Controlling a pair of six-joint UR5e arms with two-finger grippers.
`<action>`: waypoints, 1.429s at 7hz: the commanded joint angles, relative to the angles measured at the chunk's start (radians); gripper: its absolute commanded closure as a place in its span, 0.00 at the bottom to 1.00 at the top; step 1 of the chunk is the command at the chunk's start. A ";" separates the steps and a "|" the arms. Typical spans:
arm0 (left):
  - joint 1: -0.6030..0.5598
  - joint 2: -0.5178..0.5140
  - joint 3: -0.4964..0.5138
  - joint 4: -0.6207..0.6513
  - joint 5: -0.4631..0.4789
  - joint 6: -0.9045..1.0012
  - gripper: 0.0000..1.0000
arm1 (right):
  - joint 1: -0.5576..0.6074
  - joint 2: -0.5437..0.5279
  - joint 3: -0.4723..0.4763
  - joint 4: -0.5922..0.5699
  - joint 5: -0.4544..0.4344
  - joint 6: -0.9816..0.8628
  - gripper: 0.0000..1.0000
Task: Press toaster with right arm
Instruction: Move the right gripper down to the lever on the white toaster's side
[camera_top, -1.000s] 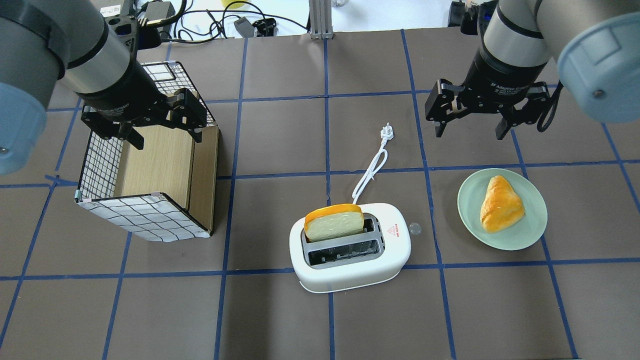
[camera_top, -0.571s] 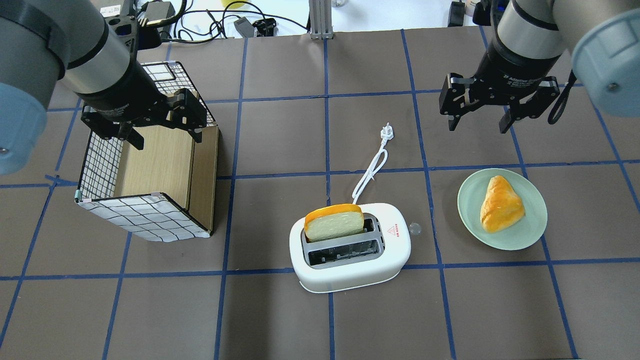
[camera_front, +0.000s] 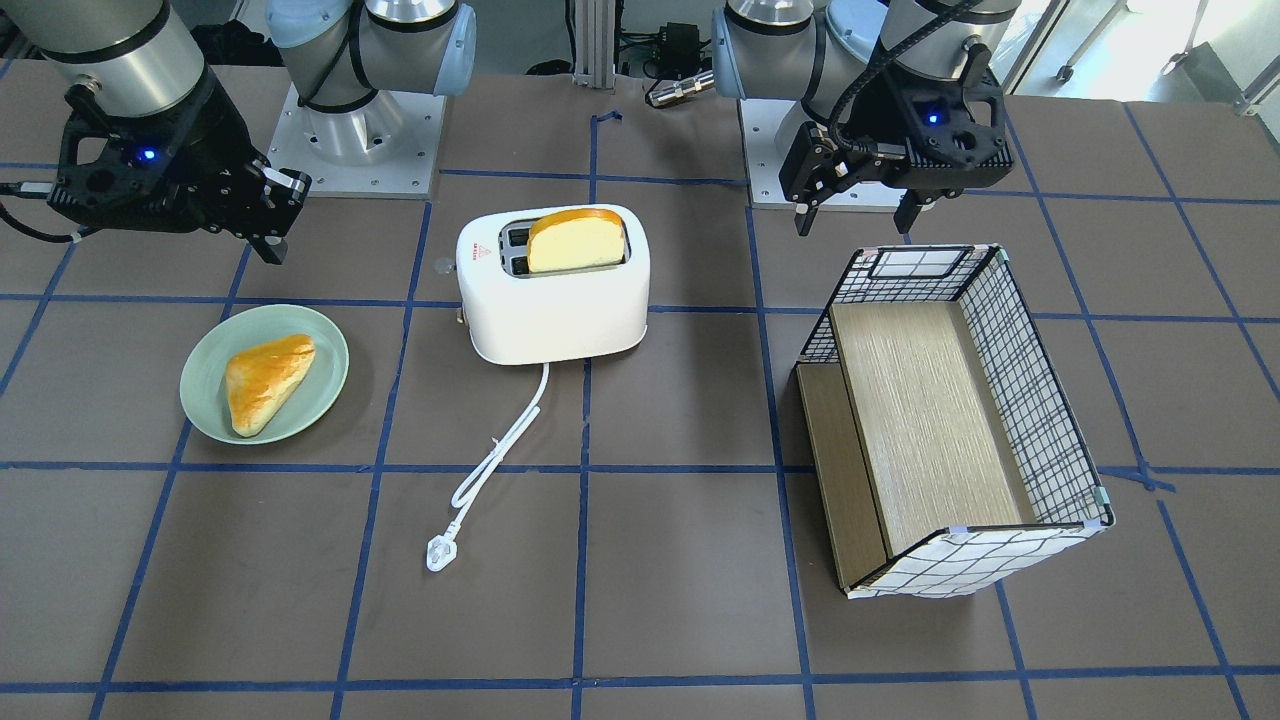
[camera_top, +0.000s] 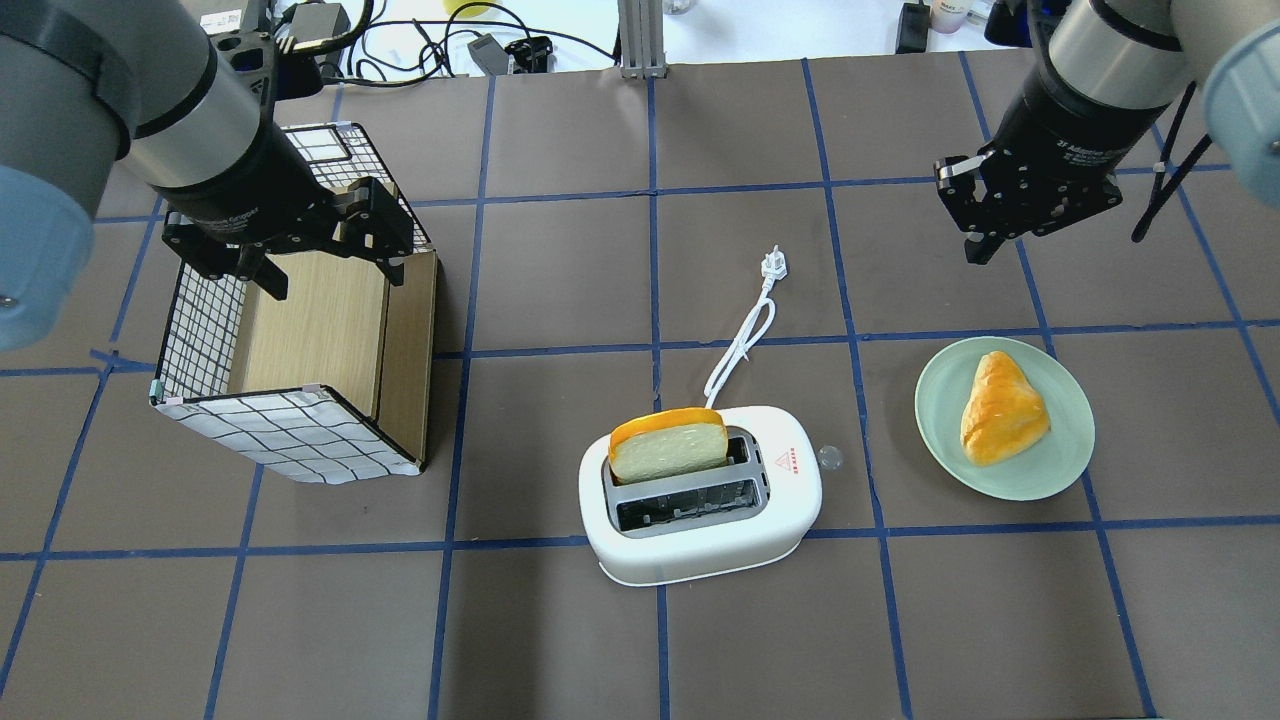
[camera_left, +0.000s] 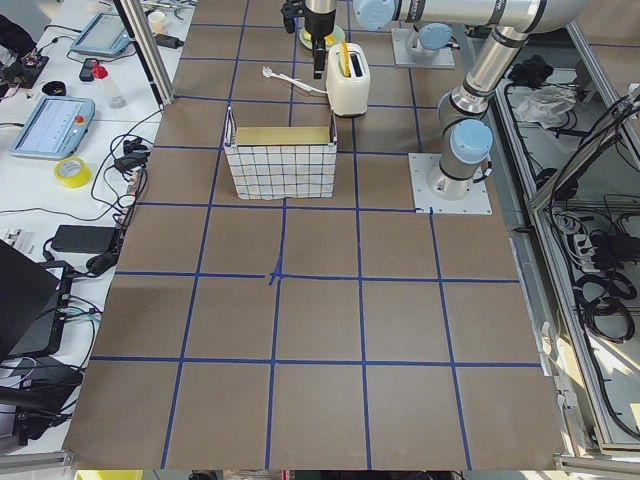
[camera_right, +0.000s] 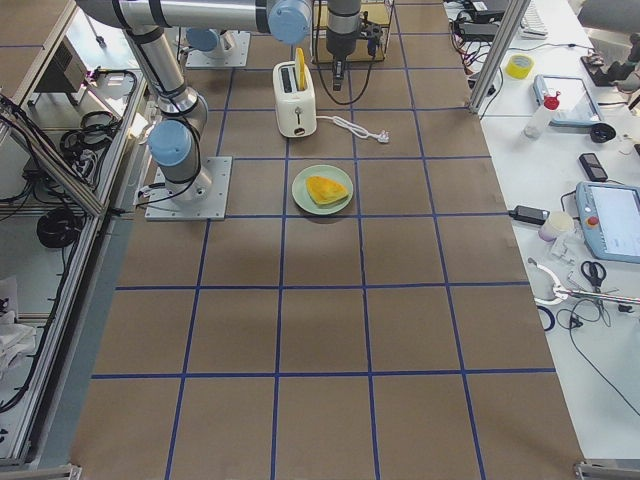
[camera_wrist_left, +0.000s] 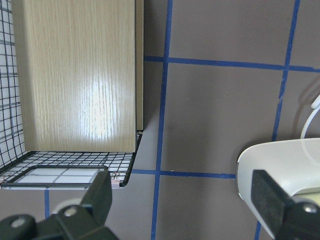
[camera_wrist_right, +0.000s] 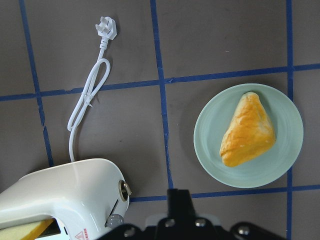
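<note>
The white toaster (camera_top: 700, 525) stands near the table's middle with a bread slice (camera_top: 668, 443) in one slot. It also shows in the front view (camera_front: 555, 310) and the right wrist view (camera_wrist_right: 65, 195). Its small lever knob (camera_top: 829, 458) sticks out of the end that faces the plate. Its cord and plug (camera_top: 773, 264) lie on the table behind it. My right gripper (camera_top: 982, 250) is shut and empty. It hangs above the table, beyond the plate and well to the right of the toaster. My left gripper (camera_top: 335, 282) is open and empty over the table between the basket and the toaster.
A green plate (camera_top: 940, 440) with a golden pastry (camera_top: 1000, 410) lies right of the toaster, under the right arm's near side. A wire basket with a wooden floor (camera_top: 300, 350) lies on its side at the left.
My right gripper has moved to the right, away from the toaster, has turned, and its fingers have closed. The left arm, toaster and plate have not moved.
</note>
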 joint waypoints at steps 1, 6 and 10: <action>0.000 0.000 0.000 0.000 0.000 0.000 0.00 | -0.089 0.001 0.048 0.035 0.129 -0.099 1.00; 0.000 0.000 0.000 0.000 0.000 0.000 0.00 | -0.134 0.001 0.246 0.110 0.401 -0.334 1.00; 0.000 0.000 0.001 0.000 -0.002 0.000 0.00 | -0.134 0.001 0.341 0.141 0.443 -0.438 1.00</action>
